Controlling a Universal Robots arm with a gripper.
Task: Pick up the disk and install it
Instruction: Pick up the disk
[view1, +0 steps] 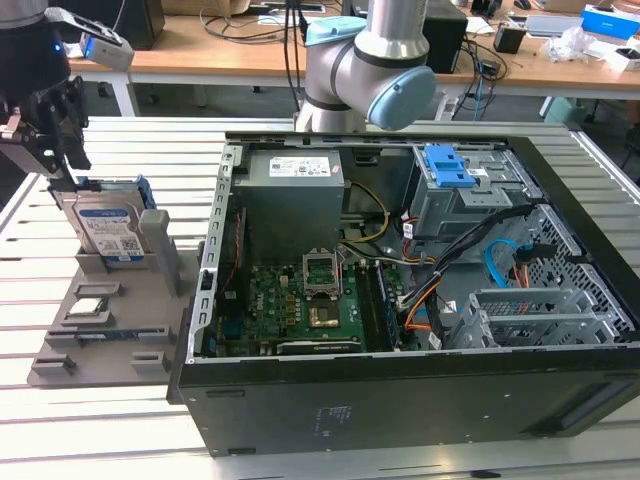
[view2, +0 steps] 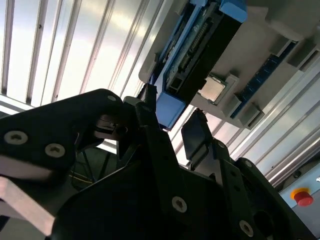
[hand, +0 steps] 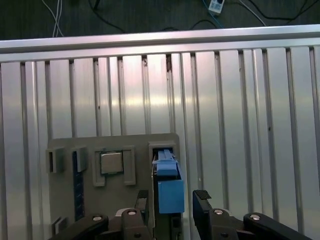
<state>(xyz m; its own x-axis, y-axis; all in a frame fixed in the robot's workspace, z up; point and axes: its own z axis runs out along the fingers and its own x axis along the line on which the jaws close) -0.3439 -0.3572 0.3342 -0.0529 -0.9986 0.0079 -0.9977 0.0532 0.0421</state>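
The disk (view1: 108, 228) stands on edge in a slot of a grey holder block (view1: 110, 330) on the slatted metal surface (view1: 100, 440), at the exterior view's left. The tool (view1: 62, 160) hangs just above its upper end. In the first wrist view the tool (hand: 172, 196) has its two black fingers (hand: 201, 200) spread wide, one on each side of the disk's blue end (hand: 167, 175), with a gap visible on at least one side, so it grips nothing. The second wrist view shows the same: the tool (view2: 172, 105) straddles the disk (view2: 200, 55), which is seen edge-on.

A small square silver chip (hand: 111, 162) sits in a pocket of the holder block just beside the disk's slot. A grey upright post (view1: 157, 232) of the block stands close against the disk on the side facing the open computer case (view1: 400, 400). The case's near wall lies between the block and the motherboard (view1: 300, 300) and the blue-latched drive bay (view1: 447, 165) inside. The arm (view1: 370, 60) rises behind the case.

The disk is flat, rectangular and silver, with a white-and-blue label facing the exterior camera and a bright blue plastic frame along its edges.
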